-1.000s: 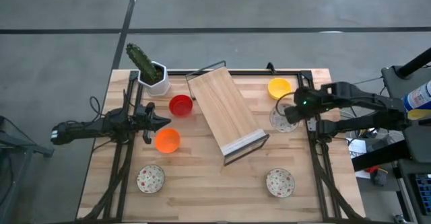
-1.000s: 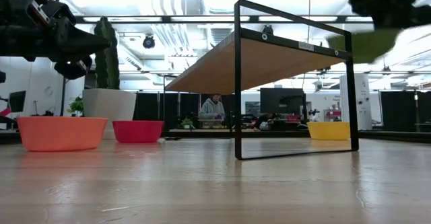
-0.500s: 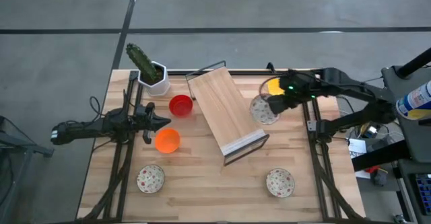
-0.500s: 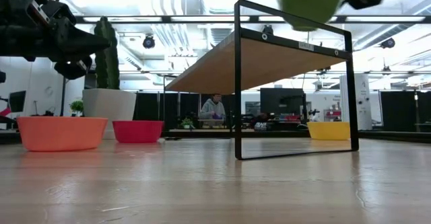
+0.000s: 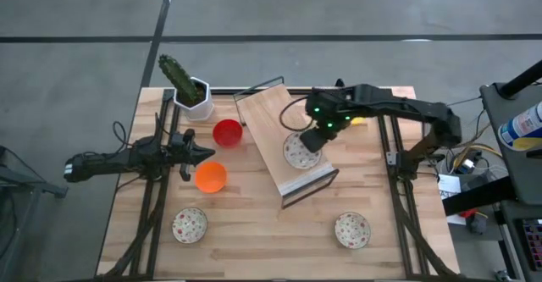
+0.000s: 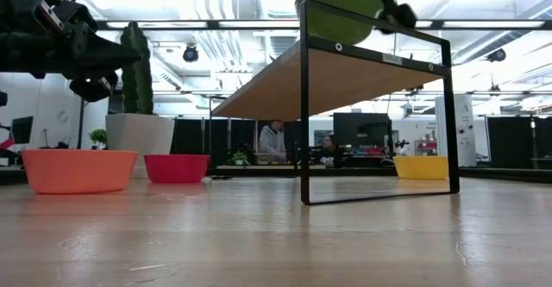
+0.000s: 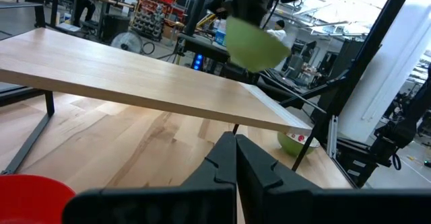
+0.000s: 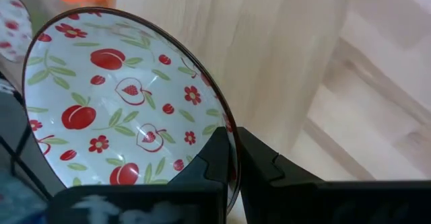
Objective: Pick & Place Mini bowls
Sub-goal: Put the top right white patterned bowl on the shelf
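Note:
My right gripper is shut on a white bowl with a red fruit pattern above the slanted wooden shelf. The bowl's underside shows in the low view and in the left wrist view. My left gripper waits shut at the table's left, between the red bowl and the orange bowl. Two more patterned bowls stand near the table's near edge. The right arm hides most of the yellow bowl in the high view. My right gripper holds the patterned bowl by its rim, with one finger inside and one outside. The fingers come slanting down from the table's far right. The bowl is mouth up, slightly tilted, and lifted clear above the shelf's top board.
The shelf has a black metal frame and stands at the table's middle. A white pot with a cactus sits at the far left corner. People show in the room beyond the table.
My right gripper has carried the patterned bowl from the table's right side toward its left and upward, and now holds it over the shelf's top board. The left arm has kept still.

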